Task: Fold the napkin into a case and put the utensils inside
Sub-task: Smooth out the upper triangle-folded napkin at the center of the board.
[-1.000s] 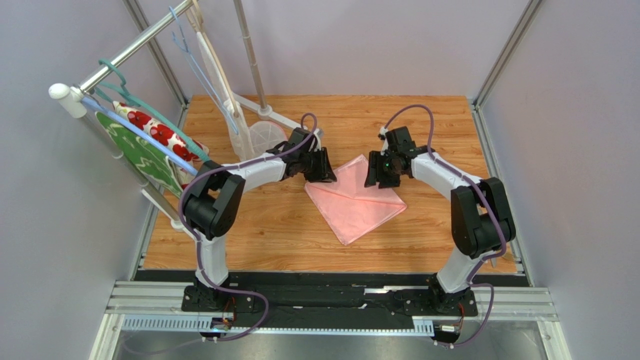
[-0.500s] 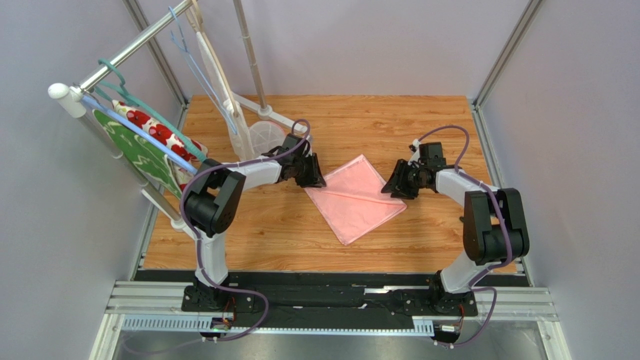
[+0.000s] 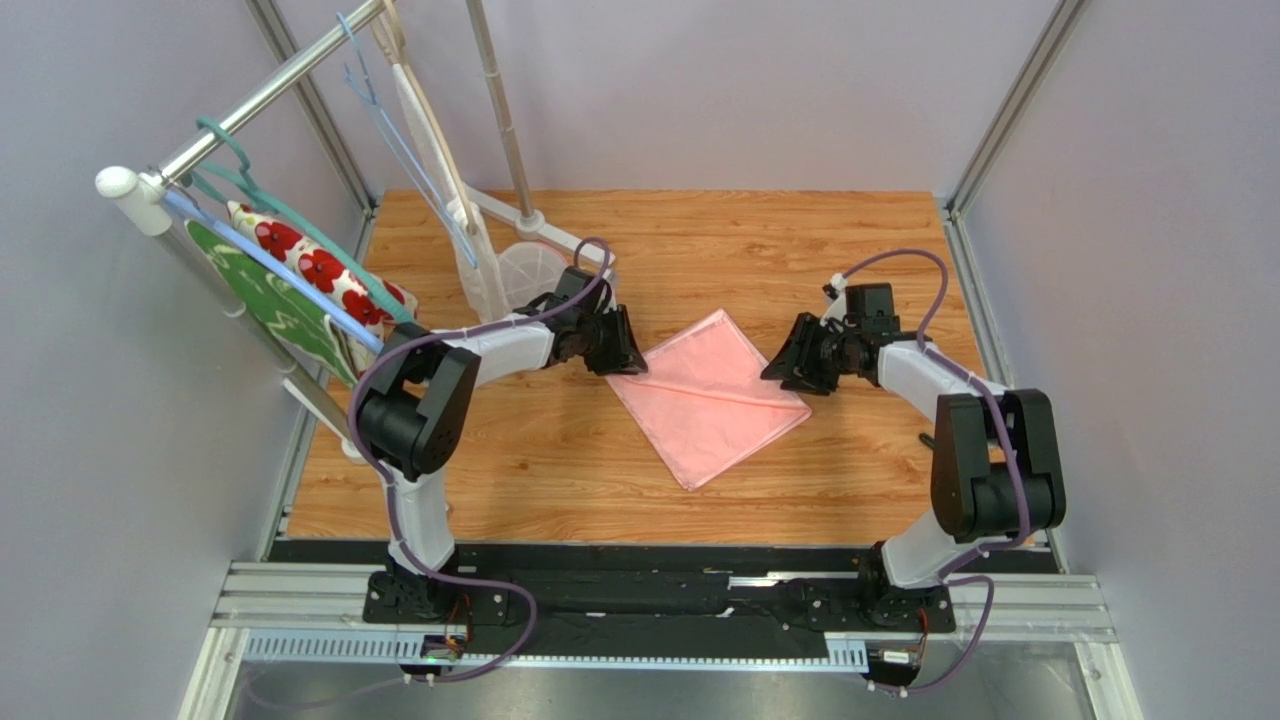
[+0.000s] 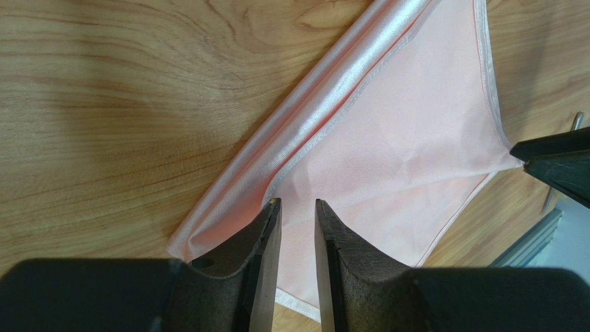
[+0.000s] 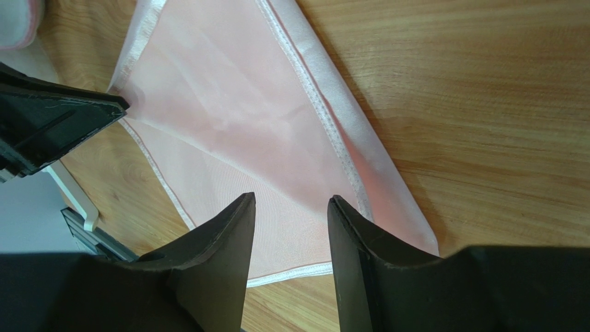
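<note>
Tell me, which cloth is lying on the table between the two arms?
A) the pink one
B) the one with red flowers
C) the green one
A: the pink napkin lies flat on the wooden table, between the two arms.

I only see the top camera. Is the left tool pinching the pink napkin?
Observer: No. The left wrist view shows the left tool with a thin, empty gap between its fingers. The napkin lies beyond them.
Operator: And the other one?
Observer: In the right wrist view the right tool stands wider open and holds nothing.
Operator: Is the napkin folded neatly?
Observer: The left wrist view shows a shiny doubled edge along one side, with layers stacked.
Operator: Does it have a border?
Observer: Yes, the right wrist view shows a white stitched hem.
</note>
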